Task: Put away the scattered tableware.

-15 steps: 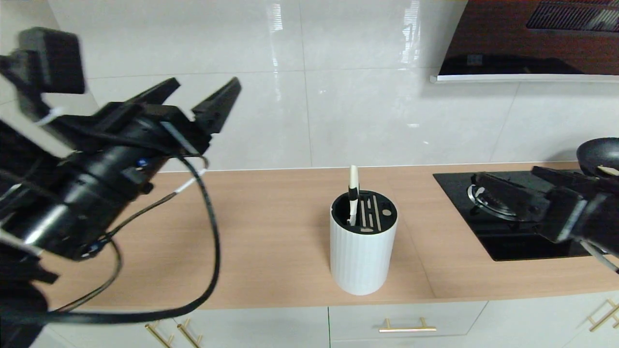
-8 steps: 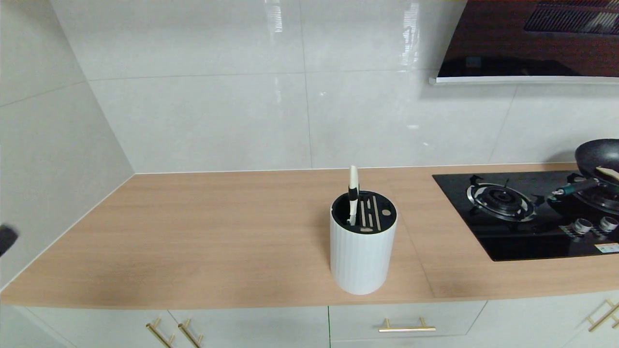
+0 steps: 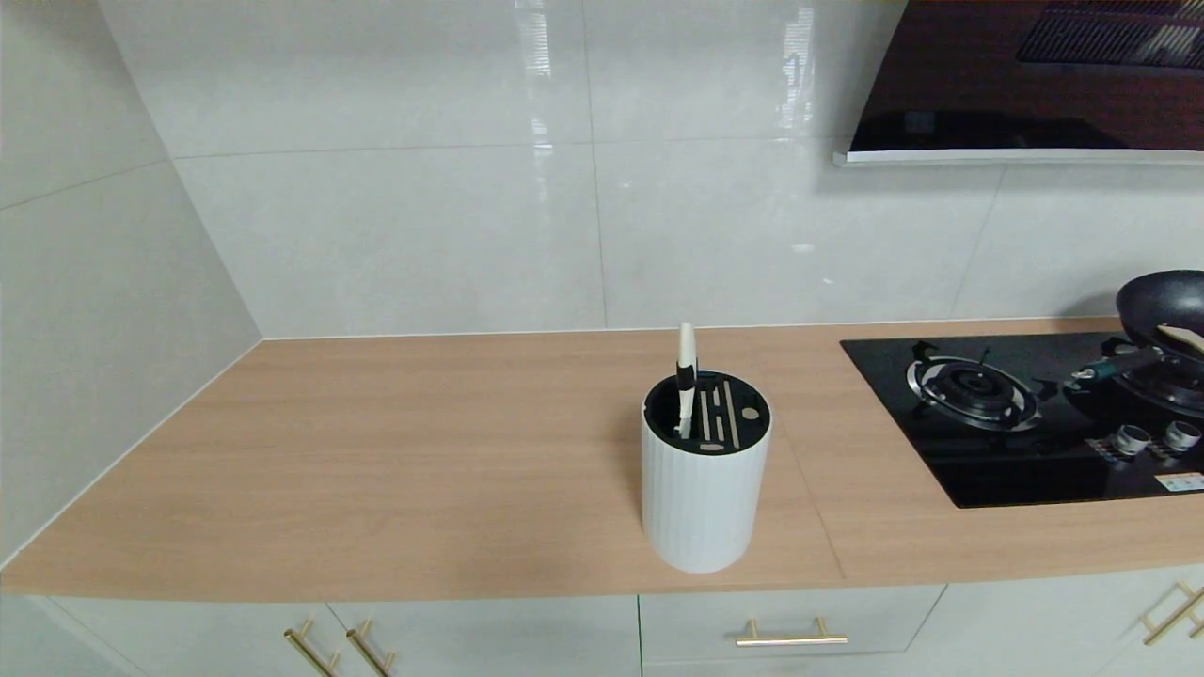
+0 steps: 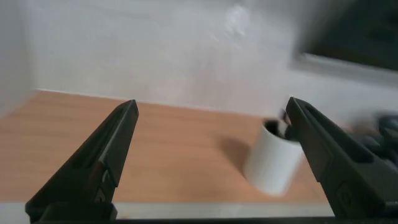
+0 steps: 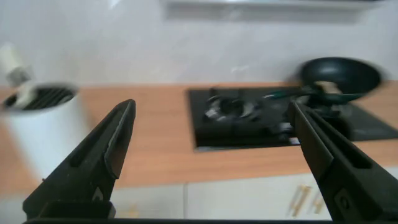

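Both arms have pulled back from above the countertop [image 3: 423, 470]; our left gripper [image 4: 211, 102] and right gripper [image 5: 211, 102] hang wide open and empty. At frame centre the white holder [image 3: 705, 498] keeps the utensil [image 3: 687, 362] upright, handle up, and we judge it stowed.

Head looks down; wrists level; share holder [image 3: 705, 489].

Matt ribbed plastic holder [image 3: 704, 498] on wood-grain countertop [image 3: 423, 470], glossy tiles [image 3: 376, 235]
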Controlling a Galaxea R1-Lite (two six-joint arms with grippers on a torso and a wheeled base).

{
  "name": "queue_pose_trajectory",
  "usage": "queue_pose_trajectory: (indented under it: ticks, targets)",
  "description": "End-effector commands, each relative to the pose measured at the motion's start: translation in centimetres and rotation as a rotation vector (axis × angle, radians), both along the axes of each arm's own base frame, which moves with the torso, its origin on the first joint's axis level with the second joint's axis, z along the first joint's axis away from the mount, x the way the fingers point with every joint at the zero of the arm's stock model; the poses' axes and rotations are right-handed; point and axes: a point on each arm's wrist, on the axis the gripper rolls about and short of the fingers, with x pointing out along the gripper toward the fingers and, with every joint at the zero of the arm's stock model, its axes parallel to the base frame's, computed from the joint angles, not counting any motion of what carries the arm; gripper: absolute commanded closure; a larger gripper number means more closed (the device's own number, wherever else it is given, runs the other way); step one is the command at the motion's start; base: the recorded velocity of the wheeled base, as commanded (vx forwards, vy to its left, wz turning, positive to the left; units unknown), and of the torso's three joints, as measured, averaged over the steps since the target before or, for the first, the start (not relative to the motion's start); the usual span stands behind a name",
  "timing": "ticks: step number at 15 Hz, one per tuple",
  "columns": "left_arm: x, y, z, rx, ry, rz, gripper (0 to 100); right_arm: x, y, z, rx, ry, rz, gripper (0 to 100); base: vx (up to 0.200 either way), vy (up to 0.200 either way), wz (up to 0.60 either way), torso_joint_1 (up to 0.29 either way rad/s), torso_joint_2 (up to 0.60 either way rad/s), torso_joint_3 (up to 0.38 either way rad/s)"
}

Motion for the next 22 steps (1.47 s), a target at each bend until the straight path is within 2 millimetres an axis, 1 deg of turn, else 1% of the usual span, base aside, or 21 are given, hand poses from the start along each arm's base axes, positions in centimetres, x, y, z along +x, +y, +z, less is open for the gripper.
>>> queue_pose_trajectory:
  ticks: [1, 2, 3, 4, 5, 6, 7, 9, 11, 12, 13, 17, 22]
  targets:
    - [-0.6, -0.5, -2.2, 0.002, -0.022, 0.079, 0, -1.1, 0.5, -2.0, -0.021, -0.055, -0.059, 0, 0.0, 0.0, 0.0, 0.0, 0.0, 0.0]
    - [-0.4, -0.4, -2.4, -0.007, -0.014, 0.102, 0, -0.8, 0.5, -2.4, -0.023, -0.041, -0.059, 0, 0.0, 0.0, 0.0, 0.0, 0.0, 0.0]
    - [0.2, -0.3, -3.2, -0.018, 0.019, 0.145, 0, -0.5, 0.4, -3.0, -0.014, -0.03, -0.081, 0, 0.0, 0.0, 0.0, 0.0, 0.0, 0.0]
    - [1.8, -0.3, -5.6, 0.024, 0.12, 0.157, 0, 0.1, 0.4, -4.2, -0.014, -0.01, -0.084, 0, 0.0, 0.0, 0.0, 0.0, 0.0, 0.0]
    - [2.9, -0.3, -7.5, 0.072, 0.179, 0.166, 0, 0.6, 0.4, -5.2, -0.015, 0.011, -0.085, 0, 0.0, 0.0, 0.0, 0.0, 0.0, 0.0]
    - [4.1, -0.3, -9.6, 0.106, 0.209, 0.171, 0, 1.3, 0.4, -6.7, -0.02, 0.04, -0.083, 0, 0.0, 0.0, 0.0, 0.0, 0.0, 0.0]
    - [4.9, -0.3, -11.5, 0.141, 0.23, 0.175, 0, 1.4, 0.4, -7.1, -0.016, 0.048, -0.082, 0, 0.0, 0.0, 0.0, 0.0, 0.0, 0.0]
    - [5.0, -0.3, -12.1, 0.134, 0.285, 0.158, 0, 1.5, 0.4, -7.2, -0.01, 0.062, -0.079, 0, 0.0, 0.0, 0.0, 0.0, 0.0, 0.0]
    - [5.0, -0.3, -12.2, 0.188, 0.293, 0.154, 0, 1.5, 0.5, -7.7, -0.017, 0.106, -0.047, 0, 0.0, 0.0, 0.0, 0.0, 0.0, 0.0]
    - [5.0, -0.4, -12.5, 0.241, 0.322, 0.111, 0, 1.6, 0.5, -8.1, -0.02, 0.146, -0.036, 0, 0.0, 0.0, 0.0, 0.0, 0.0, 0.0]
    - [5.0, -0.4, -12.5, 0.251, 0.321, 0.103, 0, 1.6, 0.5, -8.5, -0.019, 0.185, -0.037, 0, 0.0, 0.0, 0.0, 0.0, 0.0, 0.0]
    - [5.0, -0.4, -12.5, 0.218, 0.318, 0.097, 0, 1.6, 0.5, -8.4, -0.023, 0.183, -0.025, 0, 0.0, 0.0, 0.0, 0.0, 0.0, 0.0]
    - [5.0, -0.4, -12.5, 0.218, 0.318, 0.097, 0, 1.7, 0.8, -8.5, -0.037, 0.187, 0.08, 0, 0.0, 0.0, 0.0, 0.0, 0.0, 0.0]
